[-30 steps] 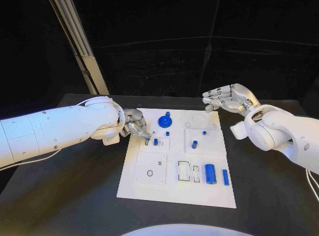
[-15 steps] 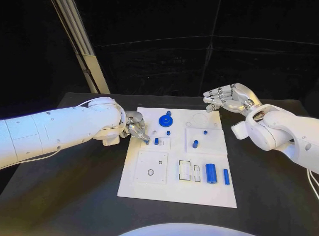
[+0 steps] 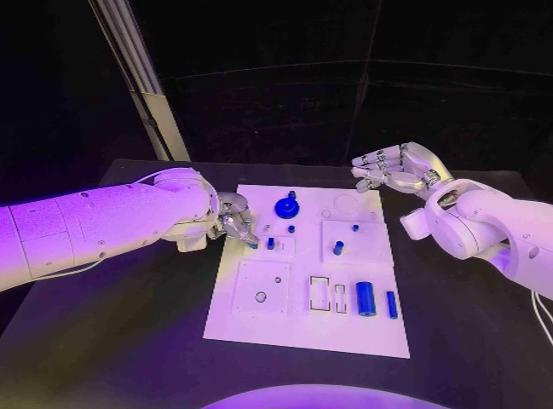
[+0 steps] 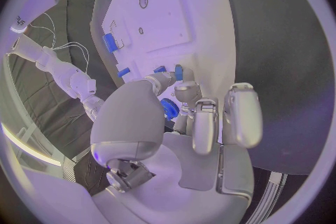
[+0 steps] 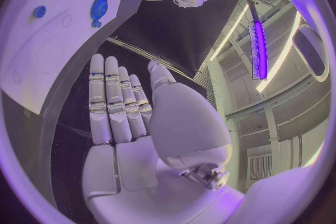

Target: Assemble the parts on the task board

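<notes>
Task board (image 3: 303, 328), nine blue parts (image 3: 365, 299), two hands, left hand (image 3: 237, 219) pinching one

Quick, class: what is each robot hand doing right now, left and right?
Left robot hand: pinching a small blue part at the board.
Right robot hand: open, holding nothing.

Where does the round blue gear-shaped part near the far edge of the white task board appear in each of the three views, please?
Head view: the round blue gear-shaped part lies near the board's far edge, just right of the left hand.
Left wrist view: it peeks out behind that hand's fingers.
Right wrist view: it lies on the board, upper left.
Shared landmark: the white task board.
</notes>
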{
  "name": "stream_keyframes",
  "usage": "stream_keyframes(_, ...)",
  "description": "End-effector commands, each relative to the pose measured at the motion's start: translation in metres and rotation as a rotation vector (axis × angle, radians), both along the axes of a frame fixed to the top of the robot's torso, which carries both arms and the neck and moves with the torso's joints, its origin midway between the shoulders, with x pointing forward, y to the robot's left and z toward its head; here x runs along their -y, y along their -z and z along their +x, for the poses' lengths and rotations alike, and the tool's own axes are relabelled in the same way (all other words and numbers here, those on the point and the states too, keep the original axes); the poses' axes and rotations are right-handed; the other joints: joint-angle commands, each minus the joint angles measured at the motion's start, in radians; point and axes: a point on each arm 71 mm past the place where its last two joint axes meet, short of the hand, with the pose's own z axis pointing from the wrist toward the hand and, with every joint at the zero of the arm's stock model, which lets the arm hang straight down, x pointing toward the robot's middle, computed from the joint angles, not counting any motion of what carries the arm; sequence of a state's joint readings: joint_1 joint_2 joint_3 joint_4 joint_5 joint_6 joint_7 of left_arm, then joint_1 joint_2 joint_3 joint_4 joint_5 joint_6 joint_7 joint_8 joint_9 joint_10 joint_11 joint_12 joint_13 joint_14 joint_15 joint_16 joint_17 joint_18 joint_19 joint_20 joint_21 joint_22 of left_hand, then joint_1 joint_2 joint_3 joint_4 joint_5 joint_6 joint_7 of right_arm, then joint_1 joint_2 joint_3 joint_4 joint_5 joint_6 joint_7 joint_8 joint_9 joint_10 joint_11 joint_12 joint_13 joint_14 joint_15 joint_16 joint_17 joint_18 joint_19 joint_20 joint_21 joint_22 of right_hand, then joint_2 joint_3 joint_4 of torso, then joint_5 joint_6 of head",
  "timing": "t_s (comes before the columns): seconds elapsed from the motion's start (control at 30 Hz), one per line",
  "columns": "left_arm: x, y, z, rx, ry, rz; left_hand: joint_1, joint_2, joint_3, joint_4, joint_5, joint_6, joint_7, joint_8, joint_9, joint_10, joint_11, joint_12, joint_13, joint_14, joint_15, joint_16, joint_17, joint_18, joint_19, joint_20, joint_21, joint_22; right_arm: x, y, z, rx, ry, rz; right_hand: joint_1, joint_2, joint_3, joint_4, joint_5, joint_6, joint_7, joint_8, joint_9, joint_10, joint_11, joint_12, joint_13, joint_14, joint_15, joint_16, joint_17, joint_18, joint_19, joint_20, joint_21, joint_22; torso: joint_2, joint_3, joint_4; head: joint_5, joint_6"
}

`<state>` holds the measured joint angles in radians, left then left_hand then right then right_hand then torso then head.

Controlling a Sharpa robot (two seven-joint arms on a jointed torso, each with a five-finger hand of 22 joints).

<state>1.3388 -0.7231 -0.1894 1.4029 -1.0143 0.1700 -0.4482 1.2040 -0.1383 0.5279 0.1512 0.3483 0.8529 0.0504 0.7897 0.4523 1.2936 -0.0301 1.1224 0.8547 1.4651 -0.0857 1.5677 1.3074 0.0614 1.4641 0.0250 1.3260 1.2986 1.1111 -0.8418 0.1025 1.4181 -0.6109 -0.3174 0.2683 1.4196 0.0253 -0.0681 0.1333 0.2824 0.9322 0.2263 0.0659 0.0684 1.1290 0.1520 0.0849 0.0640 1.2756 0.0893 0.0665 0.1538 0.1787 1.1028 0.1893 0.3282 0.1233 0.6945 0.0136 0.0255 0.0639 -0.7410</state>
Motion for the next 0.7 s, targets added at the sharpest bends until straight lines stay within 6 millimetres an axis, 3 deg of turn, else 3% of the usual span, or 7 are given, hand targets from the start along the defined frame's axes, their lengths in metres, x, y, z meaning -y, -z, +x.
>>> stream_keyframes(0.03, -0.0005, 0.0028, -0.0017, -0.018, 0.013, 0.026, 0.008, 0.001, 0.14, -0.143, 0.005, 0.002, -0.005, 0.005, -0.001, 0.008, 0.0, -0.004, 0.0, 0.106, -0.001, 0.003, 0.263, 0.005, 0.011, -0.003, 0.006, 0.001, -0.0015, -0.0017, -0.0003, 0.007, -0.014, 0.009, -0.011, 0.002, -0.006, 0.002, 0.004, -0.008, -0.003, 0.004, 0.001, -0.008, 0.002, 0.003, -0.001, -0.008, 0.002, 0.0, -0.001, 0.004, 0.005, 0.002, -0.006, -0.001, 0.0, 0.0003, -0.0002, 0.0, -0.001)
stream_keyframes(0.7, 0.0071, 0.0029, -0.0027, -0.024, 0.058, 0.0, 0.003, -0.002, 0.141, -0.145, 0.008, 0.006, -0.006, 0.005, -0.001, 0.014, -0.001, 0.0, 0.005, 0.106, -0.001, 0.003, 0.263, 0.005, 0.012, -0.003, 0.007, 0.003, -0.0024, -0.0016, -0.0001, 0.007, -0.016, 0.01, -0.011, 0.002, -0.006, 0.002, 0.004, -0.008, -0.003, 0.004, 0.001, -0.008, 0.002, 0.003, -0.001, -0.008, 0.002, 0.0, -0.001, 0.004, 0.005, 0.002, -0.006, -0.001, 0.0, 0.0001, -0.0003, -0.001, -0.005)
